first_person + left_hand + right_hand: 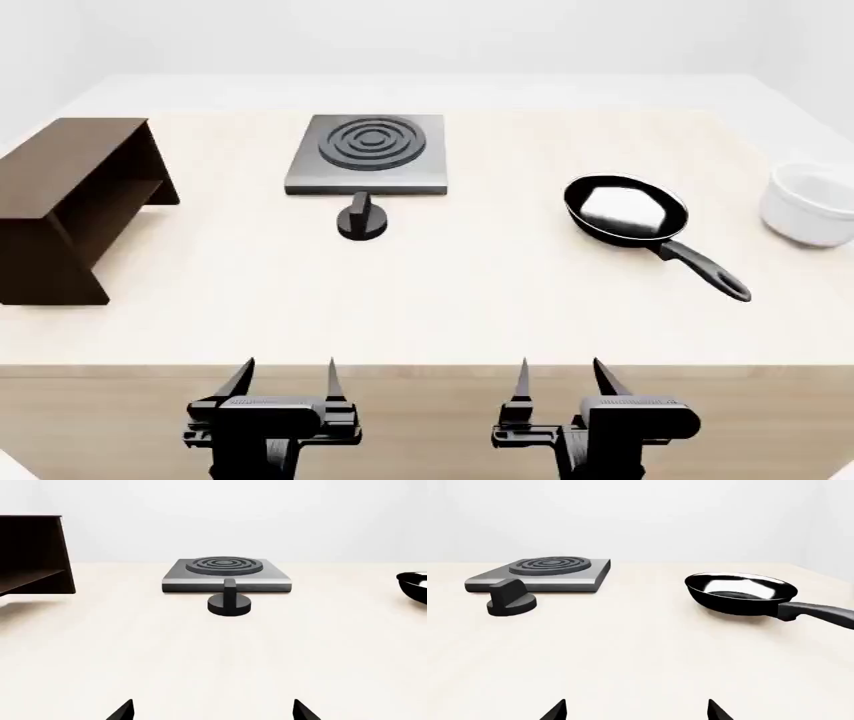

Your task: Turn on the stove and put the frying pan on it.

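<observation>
Pale tabletop (213,655) fills my left wrist view: fingertips spread and empty, the knob (229,602) straight ahead of them, the stove (227,575) just behind it. From the head, my left gripper (283,385) and right gripper (558,385) hang open at the near edge, a brown shelf (74,205) well outside the left fingers. Right wrist: the frying pan (740,594) sits ahead, handle outward. Nothing's begun; I'd reach for the knob first, with clear room to do it
</observation>
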Available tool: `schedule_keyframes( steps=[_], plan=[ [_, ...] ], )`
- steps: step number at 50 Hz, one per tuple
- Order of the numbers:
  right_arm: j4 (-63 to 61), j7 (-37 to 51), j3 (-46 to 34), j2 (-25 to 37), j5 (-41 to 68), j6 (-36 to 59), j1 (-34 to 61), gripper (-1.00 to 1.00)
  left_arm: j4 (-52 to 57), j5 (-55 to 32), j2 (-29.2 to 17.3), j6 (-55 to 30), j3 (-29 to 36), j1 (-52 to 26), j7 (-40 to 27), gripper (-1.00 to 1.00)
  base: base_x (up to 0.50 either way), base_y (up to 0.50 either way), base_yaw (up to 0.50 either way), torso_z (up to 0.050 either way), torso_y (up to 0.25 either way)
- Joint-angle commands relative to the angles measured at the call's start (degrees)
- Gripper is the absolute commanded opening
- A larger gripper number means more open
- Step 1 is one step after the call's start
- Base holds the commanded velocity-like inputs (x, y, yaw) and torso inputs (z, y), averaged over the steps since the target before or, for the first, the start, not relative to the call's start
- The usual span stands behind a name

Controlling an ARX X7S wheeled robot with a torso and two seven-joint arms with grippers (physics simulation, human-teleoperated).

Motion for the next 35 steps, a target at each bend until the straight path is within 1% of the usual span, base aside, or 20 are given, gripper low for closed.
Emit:
schedule_keyframes(
  steps=[1,5,15,16,17,18,20,23,26,27,29,30,32,33,35],
  plan=[
    [0.00,1.11,-1.11,0.90,0.91,0.14,0.00,1.00,0.28,-0.62,-0.92,0.30,1.15,0.22,-1.17,1.00,0.00,0.00,0.00,0.000,0.000],
    [0.36,2.77,-2.51,1.76,0.51,0.21,0.16,1.00,0.09,-1.72,-1.73,0.76,1.91,0.22,-2.28,1.00,0.00,0.00,0.00,0.000,0.000],
    [0.05,3.82,-3.67,2.91,2.22,-0.36,-0.02,1.00,0.14,-2.16,-2.86,0.75,3.28,0.12,-4.29,1.00,0.00,0.00,0.00,0.000,0.000],
    [8.59,-8.59,8.59,2.49,8.59,-8.59,-8.59,1.00,-6.82,-3.02,-0.06,-3.53,8.59,-5.97,-4.60,1.00,0.00,0.00,0.00,0.000,0.000],
    [0.06,0.00,0.00,0.54,0.02,-0.21,-0.07,1.00,-0.34,-3.74,-4.69,0.75,5.60,-0.30,-6.75,1.00,0.00,0.00,0.00,0.000,0.000],
    [0.06,1.03,-0.91,0.57,-0.20,-0.10,-0.02,1.00,-0.22,-3.76,-4.82,0.58,5.71,-0.28,-6.78,1.00,0.00,0.00,0.00,0.000,0.000],
    [1.12,2.03,-1.69,1.08,0.32,-0.61,0.19,1.00,-0.76,-3.32,-4.87,-0.64,5.90,-1.01,-7.44,1.00,0.00,0.00,0.00,0.000,0.000],
    [1.61,2.99,-2.78,1.55,0.60,1.14,0.78,1.00,0.00,-1.63,-5.17,-2.56,6.29,-1.61,-9.13,1.00,0.00,0.00,0.00,0.000,0.000],
    [-1.02,4.24,-3.48,1.95,0.44,3.47,0.49,1.00,1.89,2.39,-5.96,-4.64,7.51,-1.90,-11.50,1.00,0.00,0.00,0.00,0.000,0.000],
    [-1.98,4.92,-3.83,2.07,-0.15,4.61,0.55,1.00,2.96,1.57,-6.10,-4.50,7.20,-1.65,-11.20,1.00,0.00,0.00,0.00,0.000,0.000],
    [-5.10,6.08,-4.79,2.51,-1.79,6.03,0.01,1.00,6.18,1.03,-6.48,-7.72,6.90,-1.52,-10.97,1.00,0.00,0.00,0.00,0.000,0.000],
    [-5.15,6.06,-4.85,2.54,-1.22,4.86,-0.26,1.00,6.99,0.75,-6.65,-8.14,6.88,-1.41,-10.79,1.00,0.00,0.00,0.00,0.000,0.000],
    [-8.99,5.24,-5.37,3.14,-0.38,5.92,-0.98,1.00,9.03,0.23,-6.87,-9.37,6.47,-1.33,-10.89,1.00,0.00,0.00,0.00,0.000,0.000],
    [-10.21,5.47,-5.59,3.34,-0.63,5.47,-1.22,1.00,9.58,0.18,-7.04,-8.70,6.41,-1.11,-10.97,1.00,0.09,0.00,0.00,0.000,0.000],
    [-12.75,5.62,-5.69,3.64,-0.27,4.64,-1.96,1.00,11.85,0.25,-7.25,-10.17,6.11,-0.86,-11.47,1.00,0.29,0.00,0.00,0.000,0.000]
  ],
)
